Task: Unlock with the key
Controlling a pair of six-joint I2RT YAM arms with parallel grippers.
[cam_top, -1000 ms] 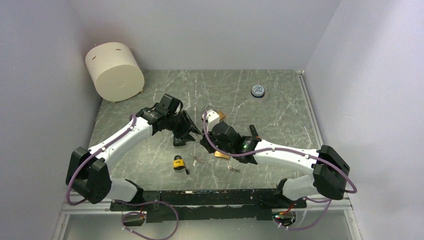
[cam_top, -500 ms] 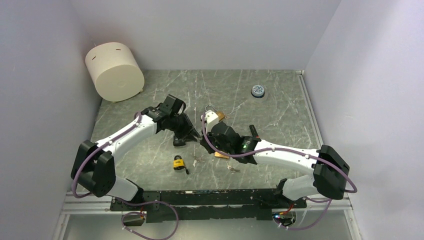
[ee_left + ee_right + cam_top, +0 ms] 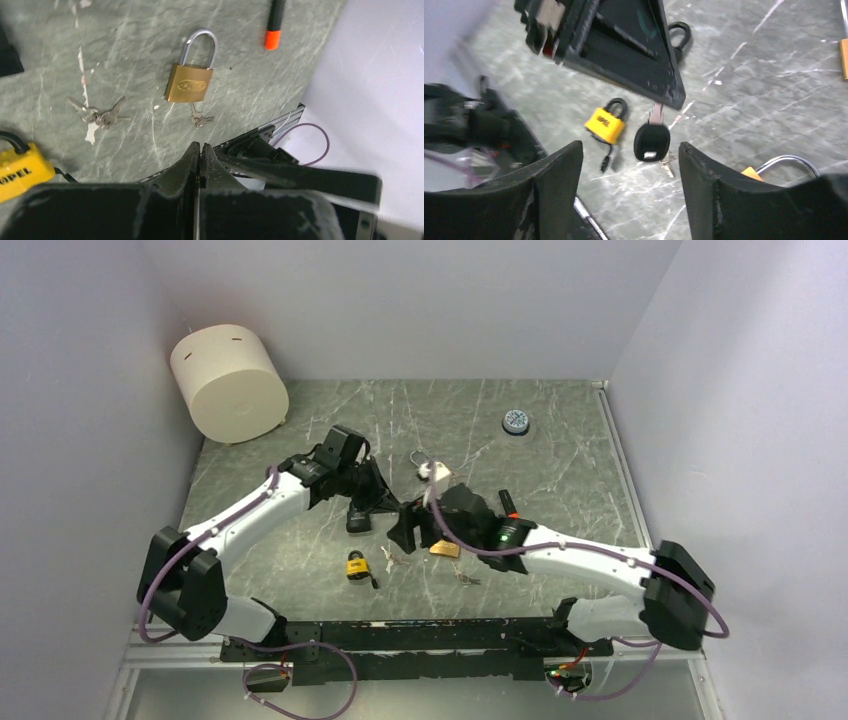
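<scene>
Left gripper (image 3: pixel 674 100) pinches the key (image 3: pixel 651 141) by its blade, black head hanging below; we judge our right gripper (image 3: pixel 630 147), wide and empty, faces that head.

Roll (image 3: pixel 229 383) at back-L of table (image 3: pixel 570 470); tin (image 3: pixel 516 421) back-R. Padlock (image 3: pixel 356 566) front-ctr, key bunch (image 3: pixel 392 560) just R of it.

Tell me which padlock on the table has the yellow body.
The yellow padlock, with a black shackle and black lettering on its body; the brass padlock has a gold-coloured body and a silver shackle.
</scene>
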